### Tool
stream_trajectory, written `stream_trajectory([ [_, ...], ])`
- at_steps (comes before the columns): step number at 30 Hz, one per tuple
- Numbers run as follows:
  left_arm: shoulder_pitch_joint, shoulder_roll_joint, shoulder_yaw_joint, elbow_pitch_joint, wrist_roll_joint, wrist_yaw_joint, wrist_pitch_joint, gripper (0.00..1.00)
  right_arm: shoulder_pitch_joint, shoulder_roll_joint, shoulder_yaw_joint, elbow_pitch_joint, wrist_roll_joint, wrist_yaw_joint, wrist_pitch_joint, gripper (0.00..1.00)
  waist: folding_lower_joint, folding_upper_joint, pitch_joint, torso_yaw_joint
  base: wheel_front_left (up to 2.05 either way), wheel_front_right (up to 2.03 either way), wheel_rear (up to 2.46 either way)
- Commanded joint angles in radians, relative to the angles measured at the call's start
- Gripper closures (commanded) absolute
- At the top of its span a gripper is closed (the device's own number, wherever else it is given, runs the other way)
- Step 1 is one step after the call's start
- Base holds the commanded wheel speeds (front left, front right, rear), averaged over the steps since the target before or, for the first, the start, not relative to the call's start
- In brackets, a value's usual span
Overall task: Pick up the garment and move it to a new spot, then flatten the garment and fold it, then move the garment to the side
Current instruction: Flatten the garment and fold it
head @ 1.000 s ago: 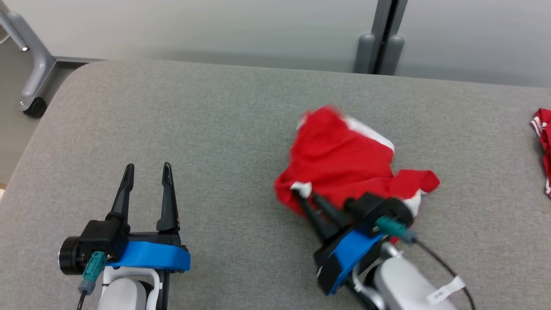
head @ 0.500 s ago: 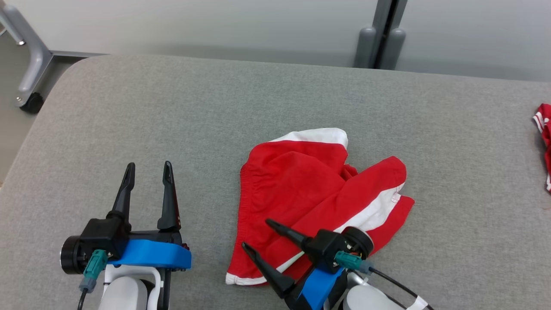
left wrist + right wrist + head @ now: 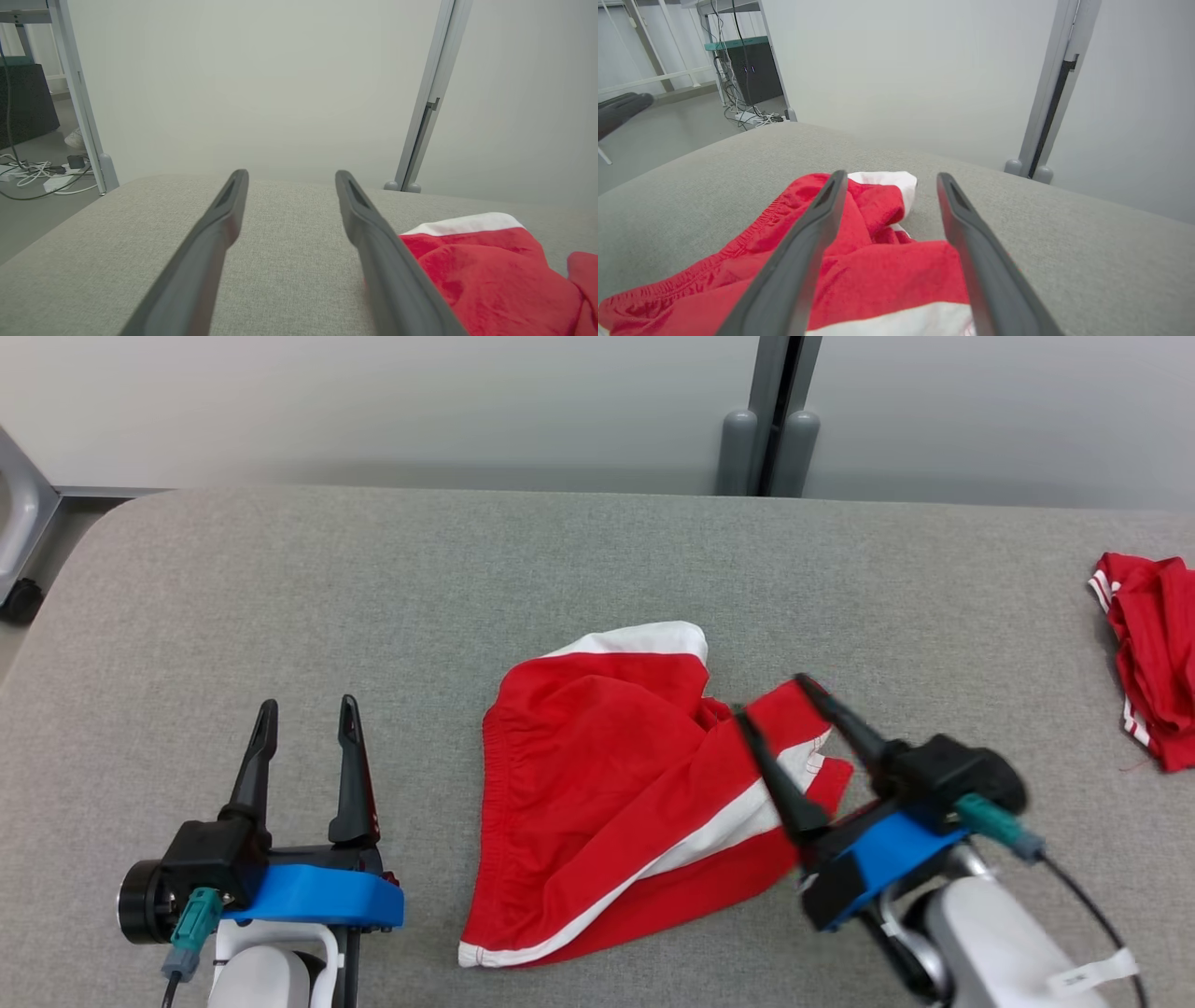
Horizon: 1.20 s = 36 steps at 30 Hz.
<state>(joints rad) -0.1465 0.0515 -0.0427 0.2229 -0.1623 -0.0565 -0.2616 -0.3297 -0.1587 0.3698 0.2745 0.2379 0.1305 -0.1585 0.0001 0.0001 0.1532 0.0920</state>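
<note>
The garment (image 3: 607,793) is a pair of red shorts with white stripes, lying crumpled near the middle of the grey table (image 3: 467,560). My right gripper (image 3: 773,698) hovers open over the shorts' right leg, nothing between its fingers; the right wrist view has the garment (image 3: 878,275) spread beneath the open fingers (image 3: 798,261). My left gripper (image 3: 306,707) rests open at the lower left, apart from the shorts by a hand's width. In the left wrist view the garment (image 3: 486,266) lies to the right of the open fingers (image 3: 373,242).
A second red and white cloth (image 3: 1148,653) lies bunched at the table's right edge. A grey post (image 3: 770,420) stands against the wall behind the table. A wheeled frame leg (image 3: 19,541) stands off the far left corner.
My right gripper let go of the garment, which dropped and spread on the table. The gripper opened, then swung from the shorts' near edge to over their right leg. The head camera shifted.
</note>
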Motion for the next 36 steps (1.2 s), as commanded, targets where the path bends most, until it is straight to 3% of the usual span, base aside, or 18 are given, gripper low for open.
stream_trajectory([
  [1, 0.004, -0.001, 0.004, -0.004, 0.006, -0.004, -0.005, 0.0, 0.02, -0.014, -0.025, -0.013, -0.005, 0.001, 0.008, 0.0, -0.0001, -0.0001, 0.0, -0.001, 0.0, 0.0, 0.0],
  [8, -0.007, -0.001, -0.005, -0.005, 0.01, -0.009, -0.005, 0.0, 0.067, -0.061, -0.125, -0.02, -0.02, 0.001, 0.043, 0.0, -0.0001, -0.0001, 0.011, 0.009, 0.0, 0.0, 0.0],
  [14, -0.013, -0.001, -0.013, -0.008, 0.009, -0.009, -0.005, 0.0, 0.061, -0.073, -0.139, 0.031, -0.027, 0.001, 0.061, 0.0, -0.0001, -0.0001, 0.028, 0.024, 0.0, 0.0, 0.0],
  [32, -0.042, -0.002, -0.049, -0.01, -0.013, 0.013, -0.005, 0.0, -0.076, -0.071, -0.084, 0.395, -0.023, 0.001, 0.04, 0.0, -0.0001, -0.0001, 0.084, 0.084, 0.0, 0.0, 0.0],
  [33, -0.039, -0.002, -0.048, -0.01, -0.014, 0.015, -0.005, 0.0, -0.073, -0.068, -0.074, 0.411, -0.015, 0.001, 0.041, 0.52, -0.0001, -0.0001, 0.083, 0.082, 0.0, 0.0, 0.0],
  [34, -0.036, -0.002, -0.046, -0.009, -0.016, 0.014, -0.005, 0.0, -0.072, -0.065, -0.066, 0.422, -0.007, 0.001, 0.036, 0.71, -0.0001, -0.0001, 0.082, 0.079, 0.0, 0.0, 0.0],
  [35, -0.033, -0.002, -0.045, -0.008, -0.018, 0.016, -0.005, 0.0, -0.074, -0.065, -0.06, 0.428, -0.001, 0.001, 0.031, 1.0, -0.0001, -0.0001, 0.08, 0.075, 0.0, 0.0, 0.0],
  [36, -0.03, -0.002, -0.043, -0.007, -0.02, 0.017, -0.005, 0.0, -0.078, -0.065, -0.058, 0.433, 0.004, 0.001, 0.019, 1.0, -0.0001, -0.0001, 0.076, 0.069, 0.0, 0.0, 0.0],
])
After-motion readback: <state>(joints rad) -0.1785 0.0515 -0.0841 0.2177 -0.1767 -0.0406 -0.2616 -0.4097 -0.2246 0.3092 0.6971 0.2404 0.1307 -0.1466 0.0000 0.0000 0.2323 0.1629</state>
